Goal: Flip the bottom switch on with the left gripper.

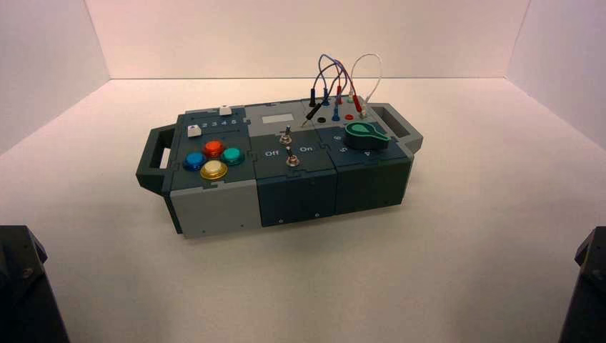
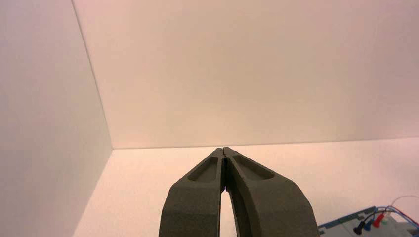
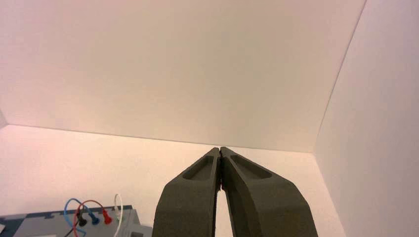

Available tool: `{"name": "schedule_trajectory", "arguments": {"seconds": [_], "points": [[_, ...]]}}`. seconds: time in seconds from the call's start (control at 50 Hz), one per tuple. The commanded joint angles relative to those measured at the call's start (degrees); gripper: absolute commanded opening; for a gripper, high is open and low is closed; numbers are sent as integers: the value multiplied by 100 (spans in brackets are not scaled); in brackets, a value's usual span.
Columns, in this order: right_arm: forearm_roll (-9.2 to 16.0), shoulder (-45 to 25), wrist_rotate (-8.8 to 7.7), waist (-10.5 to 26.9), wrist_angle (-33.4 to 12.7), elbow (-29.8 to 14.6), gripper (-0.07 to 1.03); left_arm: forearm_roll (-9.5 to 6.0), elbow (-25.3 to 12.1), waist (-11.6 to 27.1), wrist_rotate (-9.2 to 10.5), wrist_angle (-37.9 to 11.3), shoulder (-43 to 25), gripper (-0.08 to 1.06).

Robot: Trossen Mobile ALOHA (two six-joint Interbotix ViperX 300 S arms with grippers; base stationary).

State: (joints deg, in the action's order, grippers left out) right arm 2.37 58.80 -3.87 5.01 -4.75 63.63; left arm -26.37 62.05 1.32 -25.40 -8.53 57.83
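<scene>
The box [image 1: 214,207] stands in the middle of the table, turned a little. Two small silver toggles sit between the words Off and On. The bottom switch [image 1: 291,159] is the nearer one, with a broad silver collar; the other toggle [image 1: 284,135] is just behind it. My left gripper [image 2: 224,149] is shut and empty, parked far from the box at the near left; only the arm's base [image 1: 21,286] shows in the high view. My right gripper [image 3: 219,148] is shut and empty, parked at the near right, with its base [image 1: 589,286] in the corner.
Four coloured buttons [image 1: 212,160] sit on the box's left part, a green knob [image 1: 366,135] on its right part, and looped wires [image 1: 343,78] with plugs at the back right. White walls enclose the table on three sides.
</scene>
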Motion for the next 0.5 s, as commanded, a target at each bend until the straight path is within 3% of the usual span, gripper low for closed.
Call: {"name": "schedule_trajectory", "arguments": {"seconds": [0.02,0.3,0.46,0.5], "points": [[35,-141,9,97,-35,-220,-2,0,-123,44,-18,-35,-167,-3],[26,-765,9,756,-668,-413,-2,0,-316,536,-9,-510,-448,-3],[35,-1046,9,923,-1020,-563,-2,-18,-519,782,26,-1169,-431,-3],[44,-1169,9,940,-1204,-633,-2,-18,-589,879,88,-1564,-457,-3]]}}
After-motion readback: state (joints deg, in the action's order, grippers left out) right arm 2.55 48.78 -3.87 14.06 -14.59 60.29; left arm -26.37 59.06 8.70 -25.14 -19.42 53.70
